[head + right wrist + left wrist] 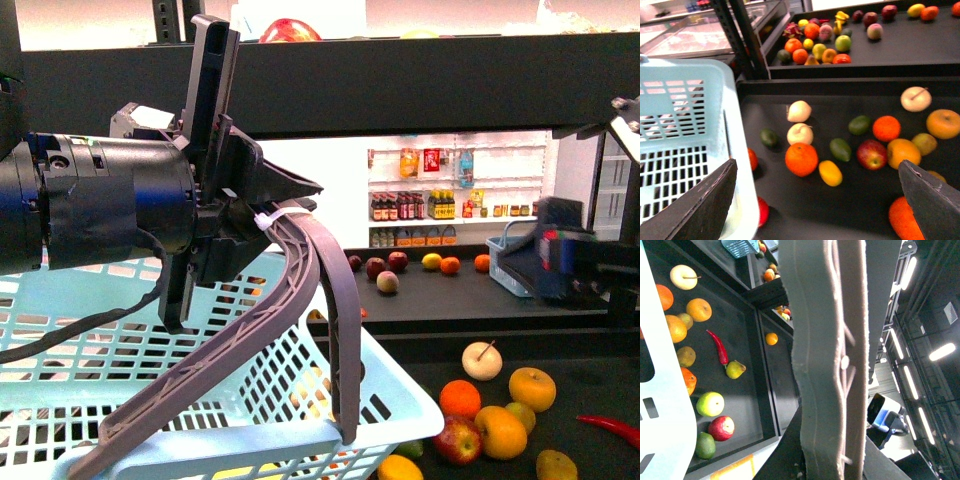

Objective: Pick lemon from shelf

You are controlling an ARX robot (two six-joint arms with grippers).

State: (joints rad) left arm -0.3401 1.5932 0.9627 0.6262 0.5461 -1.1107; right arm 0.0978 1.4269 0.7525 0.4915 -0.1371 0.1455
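Right wrist view: lemon (830,173) lies on dark tray level of shelf (855,82), between orange (801,159) and red apple (871,154), just beside dark green fruit (840,149). Right end effector (817,164): fingers wide apart, gripping nothing.

Front view: lemon (400,468) cut off by frame edge and basket (400,385) rim. Right end effector blurred there, state unreadable. Left end effector (268,212) clamped on grey handle (345,330) of basket.

Left wrist view: handle (825,365) fills centre and blocks fingers. Lemon not made out.

Near a blue basket (690,70) lie an orange (801,159), a red apple (871,154) — and 1 red chili (719,347).
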